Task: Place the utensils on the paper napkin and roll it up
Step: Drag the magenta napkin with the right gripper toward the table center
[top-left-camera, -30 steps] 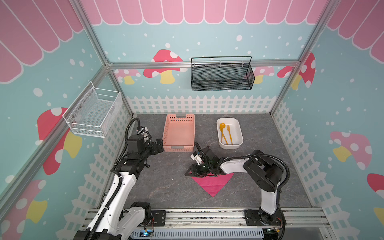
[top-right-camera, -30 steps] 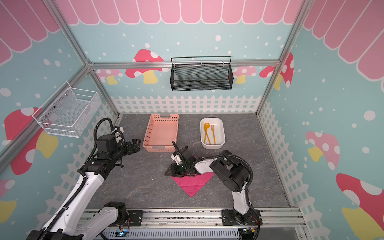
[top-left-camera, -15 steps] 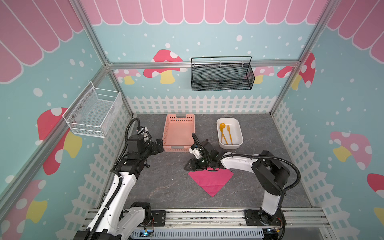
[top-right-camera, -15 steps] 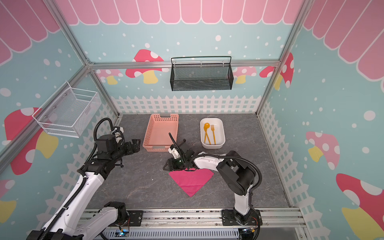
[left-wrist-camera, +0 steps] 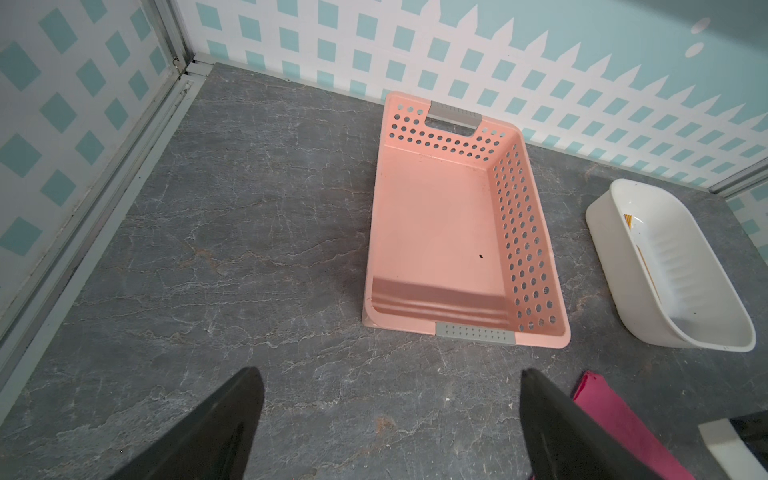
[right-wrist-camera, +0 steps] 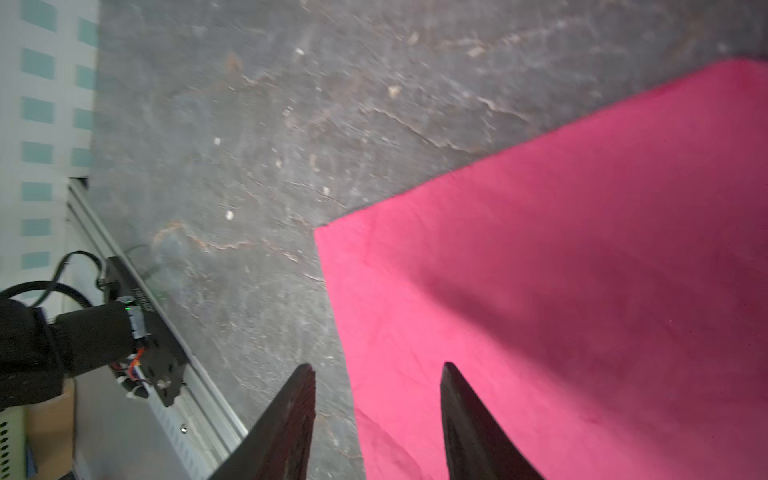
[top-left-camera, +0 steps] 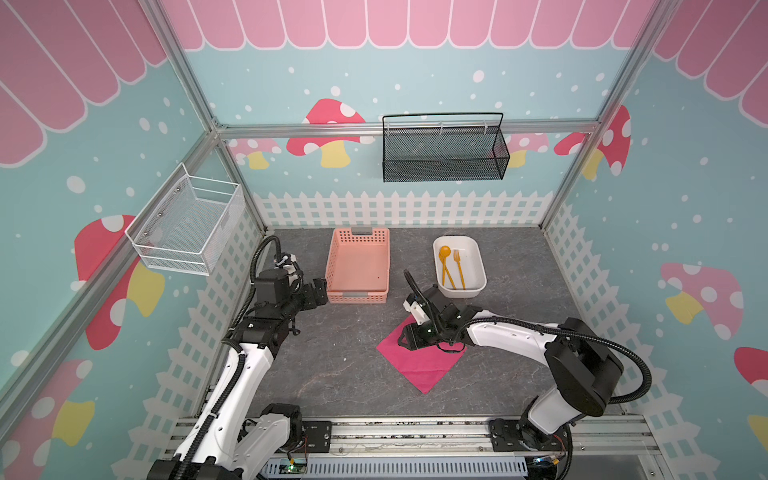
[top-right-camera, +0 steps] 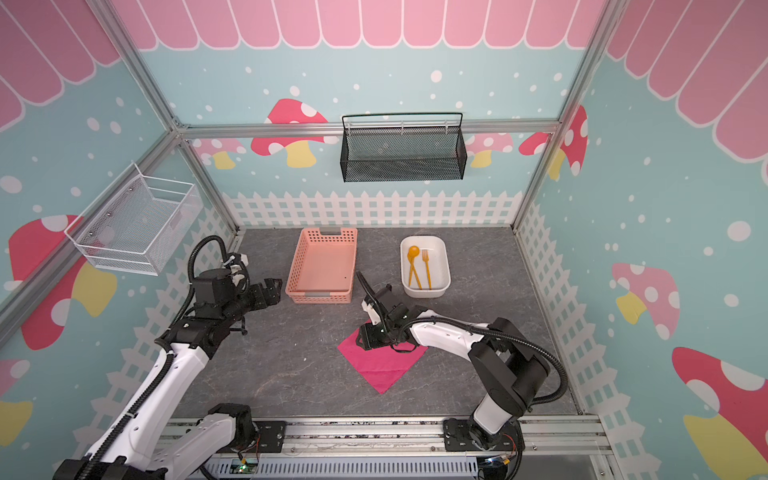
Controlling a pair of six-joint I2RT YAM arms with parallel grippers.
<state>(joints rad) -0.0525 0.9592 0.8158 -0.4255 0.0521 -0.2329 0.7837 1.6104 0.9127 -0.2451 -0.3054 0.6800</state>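
Straddling paper napkin edge, right fingers: wrist view only

Bright, even overhead light in both top views, and we get only faint, soft shadows beneath the white robot arms on the grey marbled counter. Aluminium frame posts splay outward towards the corners, wide-lens stretch for us there. Left wrist view, we're sharp throughout; a shaded band sits inside the near end of the salmon-pink perforated plastic basket. Right wrist view, we're softer: a broad diagonal shadow crosses the hot-pink paper napkin, and the white-and-teal fence print is blurred.
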